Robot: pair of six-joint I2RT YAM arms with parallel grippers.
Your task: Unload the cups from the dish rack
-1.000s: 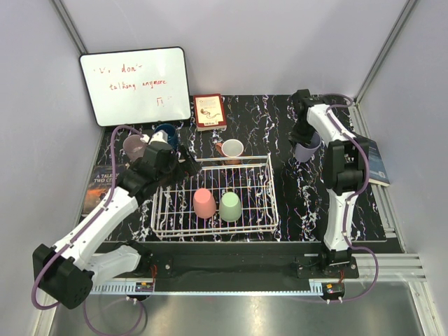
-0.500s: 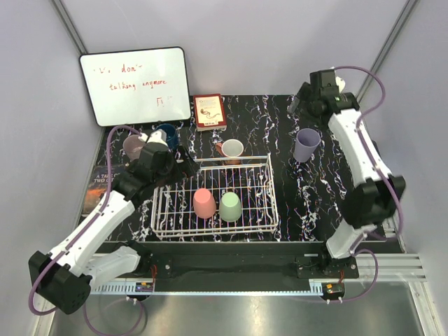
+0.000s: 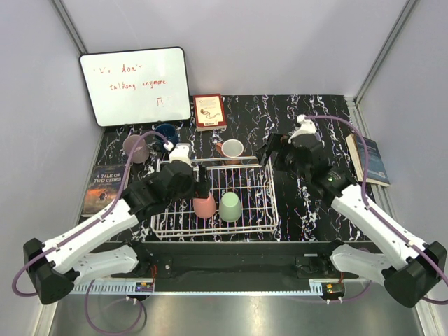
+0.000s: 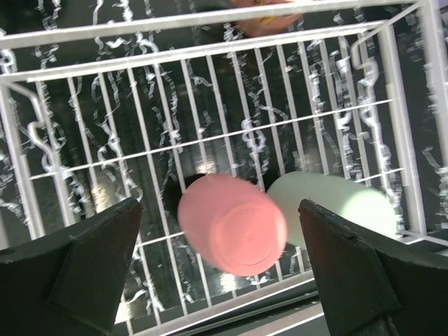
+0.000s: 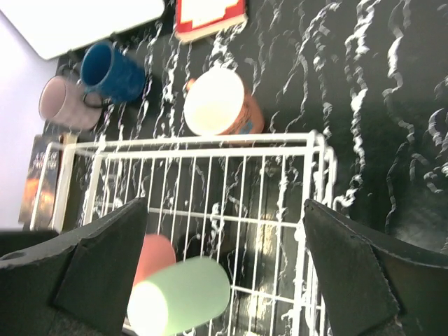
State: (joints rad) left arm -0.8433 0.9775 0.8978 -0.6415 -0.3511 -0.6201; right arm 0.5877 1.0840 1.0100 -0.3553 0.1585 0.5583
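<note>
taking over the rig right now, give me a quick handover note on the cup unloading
Left gripper: open and empty, fingers hanging above the pink cup.
Right gripper: open and empty, over the far right part of the dish rack.
In the rack: the pink cup, base up, and the light green cup right beside it.
Out on the table: the terracotta cup just behind the rack, the dark blue cup and the mauve cup at the far left.
Left to do: lift out the pink and the light green cups. The left arm looks best placed for the pink one.
</note>
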